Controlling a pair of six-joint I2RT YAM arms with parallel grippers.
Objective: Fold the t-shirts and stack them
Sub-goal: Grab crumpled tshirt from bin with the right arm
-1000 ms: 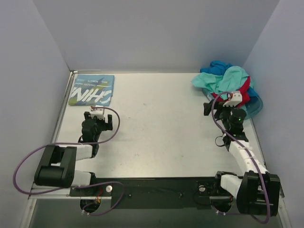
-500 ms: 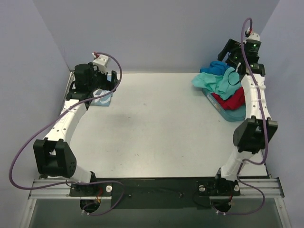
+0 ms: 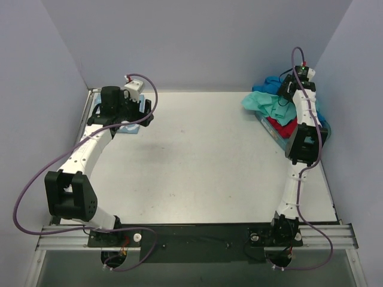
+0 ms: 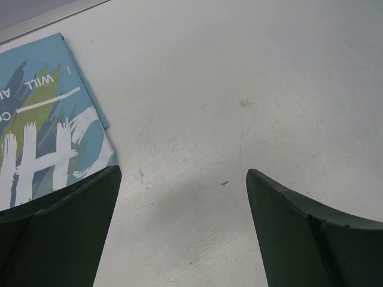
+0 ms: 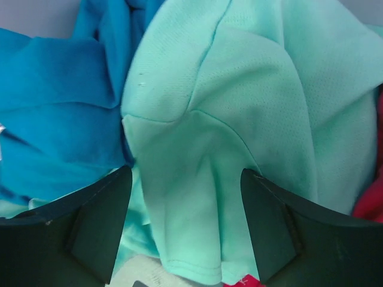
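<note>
Left pincer [image 4: 181, 179] is spread wide and holds nothing; it hangs over bare table [image 3: 197, 155] at the far left, just beside the right edge of the folded blue-teal lettered shirt [image 4: 42, 137]. A second ago this arm sat tucked near its base with the folded shirt fully exposed; now it is stretched out to the far left corner and covers most of that shirt in the top view. Folded shirt looks flat and in the same spot, so one shirt reads as done and is the base of the stack. Right pincer [image 5: 185, 173], already reached out to the far right a second ago, is now lower, jaws wide apart and empty, pointing down at the heap. Directly under it lies the mint-green shirt [image 5: 239, 101], crumpled, on top of the pile, with the bright blue shirt [image 5: 60, 101] to its left and the red shirt [image 5: 371, 197] peeking at the right edge, all heaped on the blue tray [image 3: 293, 145]. Likely next: right arm picks the mint shirt; three shirts remain unfolded.
</note>
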